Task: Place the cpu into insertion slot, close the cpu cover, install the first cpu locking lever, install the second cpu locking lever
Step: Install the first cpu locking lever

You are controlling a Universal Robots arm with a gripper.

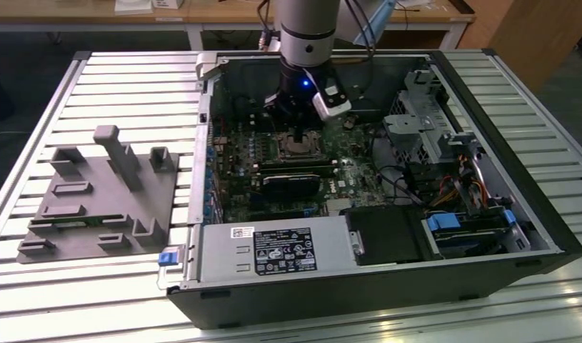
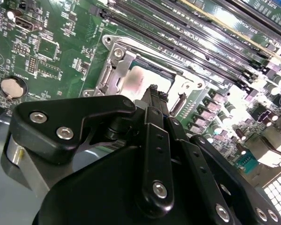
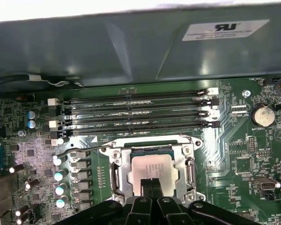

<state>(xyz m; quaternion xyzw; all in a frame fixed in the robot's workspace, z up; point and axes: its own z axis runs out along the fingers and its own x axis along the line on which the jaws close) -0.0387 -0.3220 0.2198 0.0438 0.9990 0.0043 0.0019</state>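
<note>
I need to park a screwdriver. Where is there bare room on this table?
Bare slats of the table beyond the grey fixture, and along the near edge before the computer case. Inside the case it is crowded, with the gripper over the cpu.

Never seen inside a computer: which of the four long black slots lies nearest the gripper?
The memory slot bordering the silvery-rimmed insertion slot, farthest from the grey case wall; the gripper hangs over the cpu.
</note>
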